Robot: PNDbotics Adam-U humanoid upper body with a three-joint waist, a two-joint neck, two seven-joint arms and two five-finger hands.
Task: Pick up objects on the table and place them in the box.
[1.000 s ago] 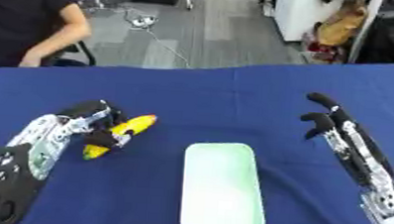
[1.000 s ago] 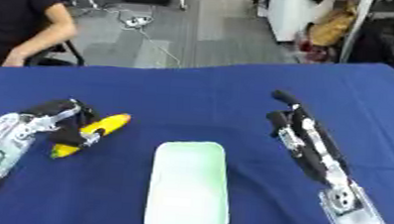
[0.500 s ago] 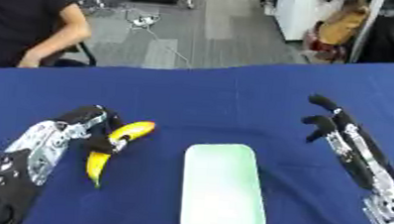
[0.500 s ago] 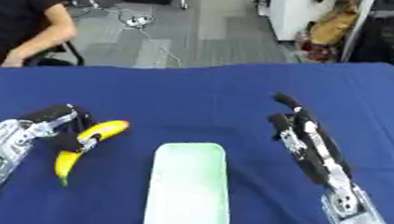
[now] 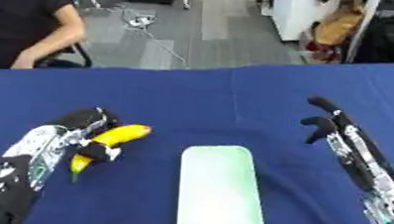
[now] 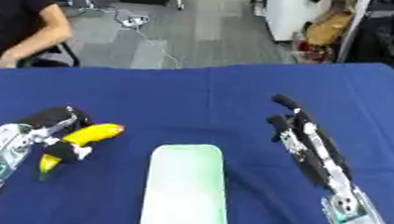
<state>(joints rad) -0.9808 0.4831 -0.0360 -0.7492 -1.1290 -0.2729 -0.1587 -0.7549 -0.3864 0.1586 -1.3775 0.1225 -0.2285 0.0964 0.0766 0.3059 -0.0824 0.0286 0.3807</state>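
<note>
One banana [image 5: 111, 140] and one pale green box [image 5: 219, 191] on the blue table [image 5: 193, 99], plus two robot hands. Left hand [image 5: 78, 128] curled round the banana from the left, thumb across its lower part; yellow, gently curved, greenish at the lower tip, just left of the box, lifted or resting hard to tell. Right hand [image 5: 330, 124] held about level well right of the box, fingers mildly bent, empty; box shallow, long, rounded at the corners, bottom edge cut off in the left eye view.
</note>
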